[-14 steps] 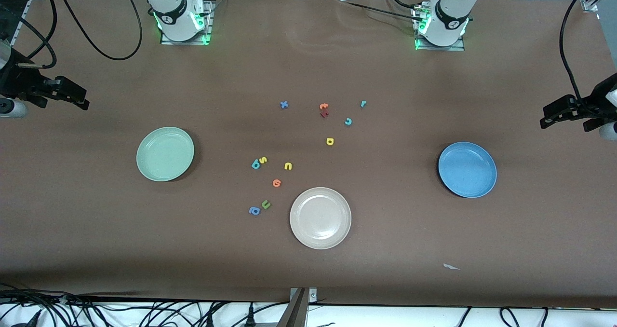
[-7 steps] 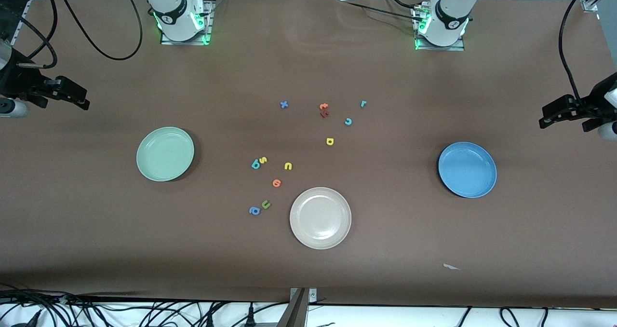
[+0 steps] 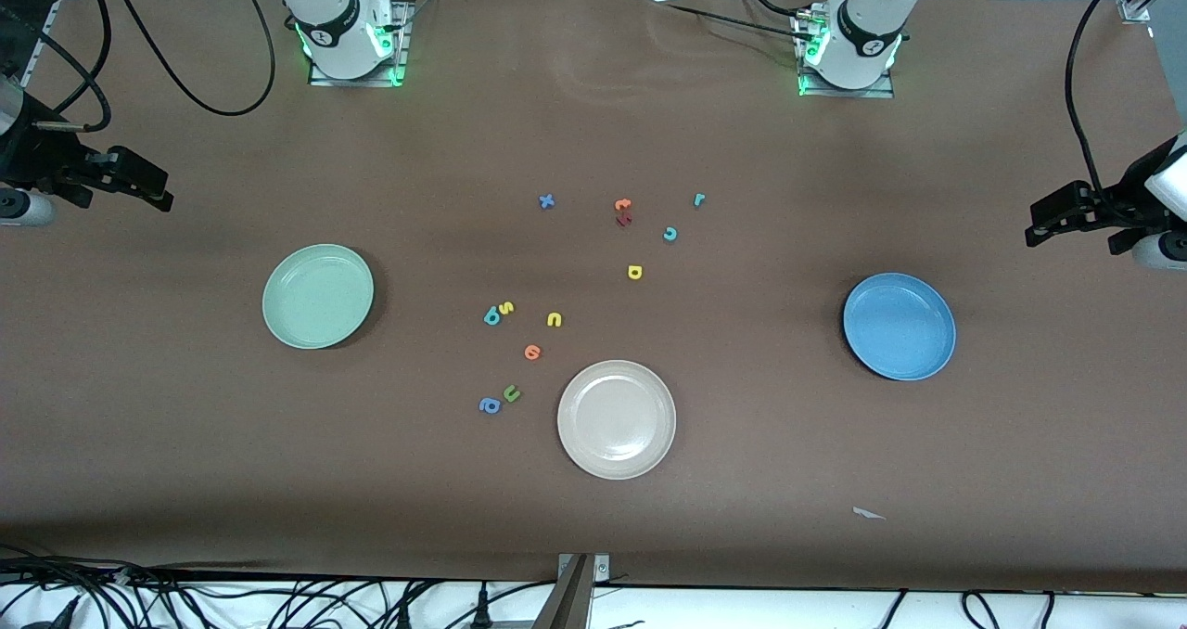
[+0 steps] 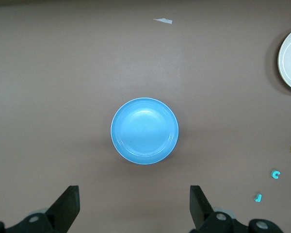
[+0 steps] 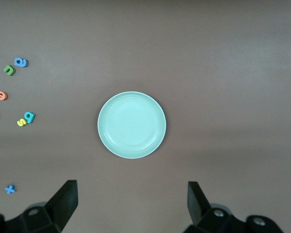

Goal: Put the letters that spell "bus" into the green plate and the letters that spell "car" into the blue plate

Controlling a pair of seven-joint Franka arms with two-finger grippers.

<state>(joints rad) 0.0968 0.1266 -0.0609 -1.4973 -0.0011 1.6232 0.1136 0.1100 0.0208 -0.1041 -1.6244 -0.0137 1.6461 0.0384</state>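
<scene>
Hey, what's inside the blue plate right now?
Nothing: the blue plate shows only its bare inner surface. The teal c, teal r and yellow a lie on the table. Whatever is beneath the plate is covered.

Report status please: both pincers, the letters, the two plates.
Left pincer open, high over table near blue plate. Right pincer open near green plate. Both plates hold nothing; letters on table mid-way. Nothing blocking.

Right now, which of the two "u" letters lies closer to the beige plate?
The green "u", beside the blue "a". The yellow "u" lies farther from the beige plate.
</scene>
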